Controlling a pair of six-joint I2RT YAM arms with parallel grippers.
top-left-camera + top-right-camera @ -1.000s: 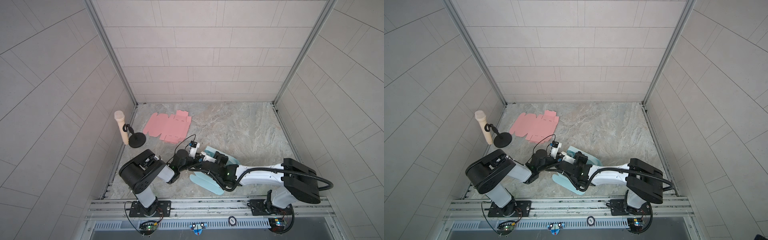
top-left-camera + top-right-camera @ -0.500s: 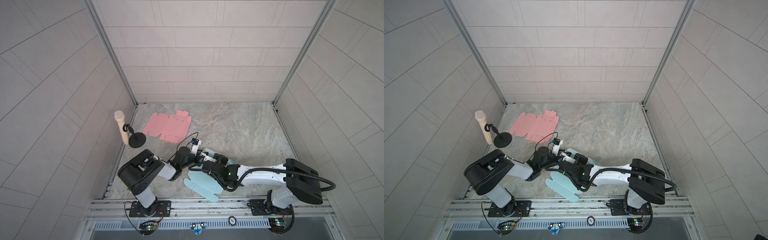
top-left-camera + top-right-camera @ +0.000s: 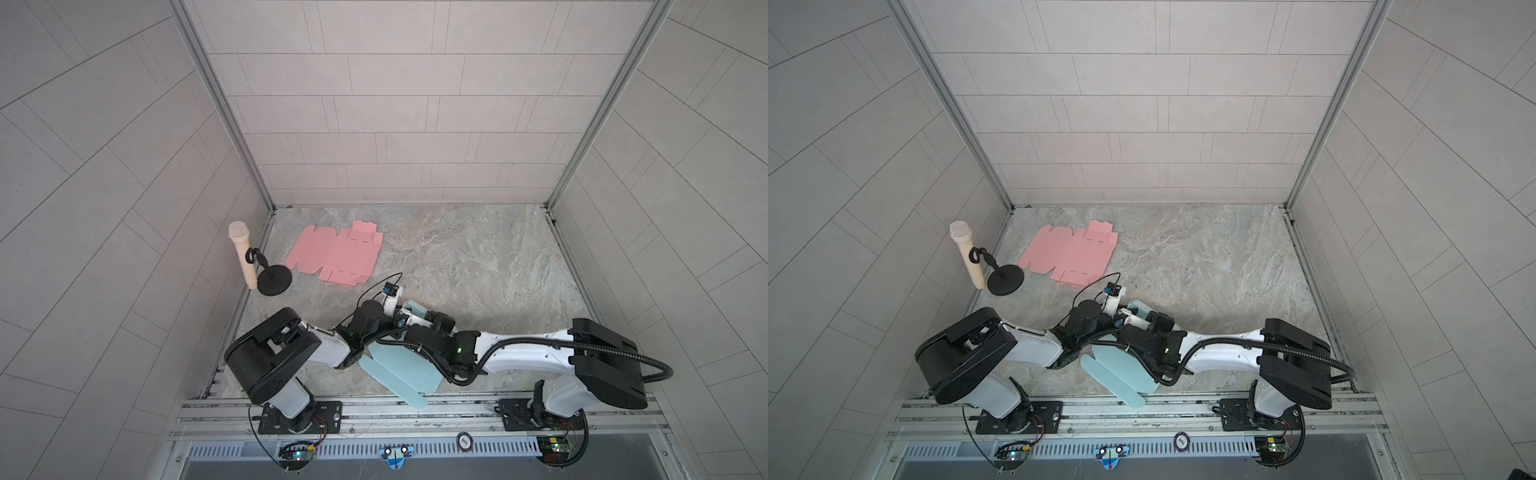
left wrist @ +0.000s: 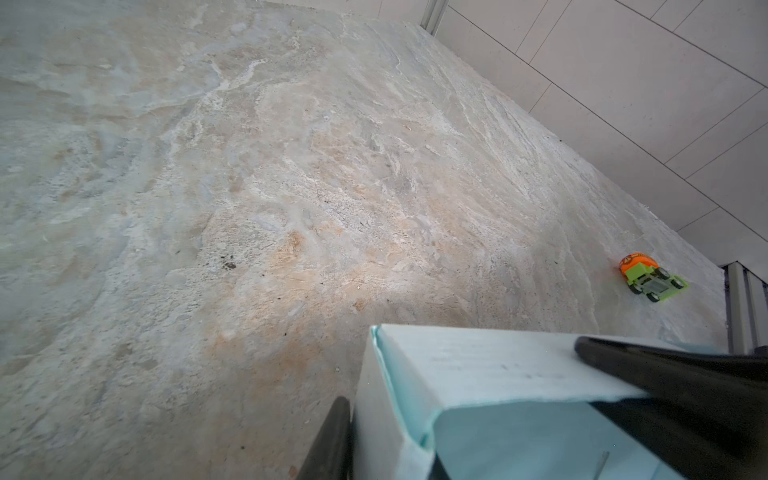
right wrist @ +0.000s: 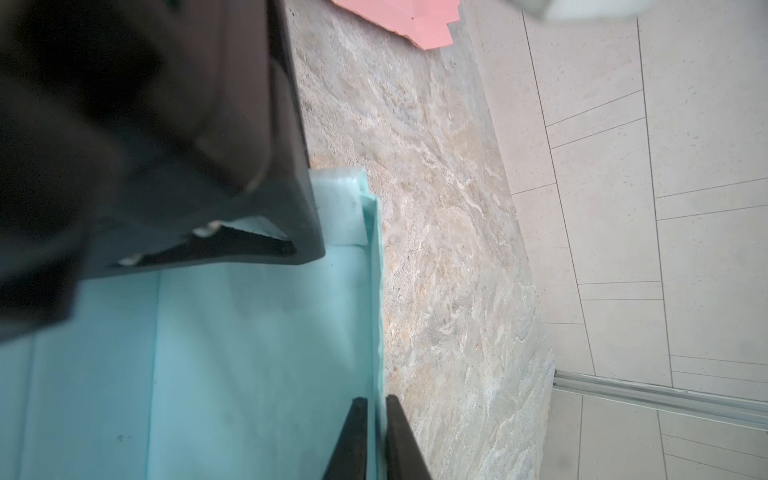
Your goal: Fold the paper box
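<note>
Left gripper jaws: set either side of a doubled-over upright wall of the light-blue paper box, apparently gripping it. Right gripper jaws: nearly together, pinching the thin adjoining wall, a little along from the corner that the left jaws hold. Progress, as judged: about midway. Two walls stand at the jaws, the lid panel and its rounded flaps lie flat behind both jaws toward the arm bases, not yet folded, and a flat pink die-cut paper blank lies well beyond the left jaws. Contents: the box floor between the two jaws shows bare, with nothing in it.
</note>
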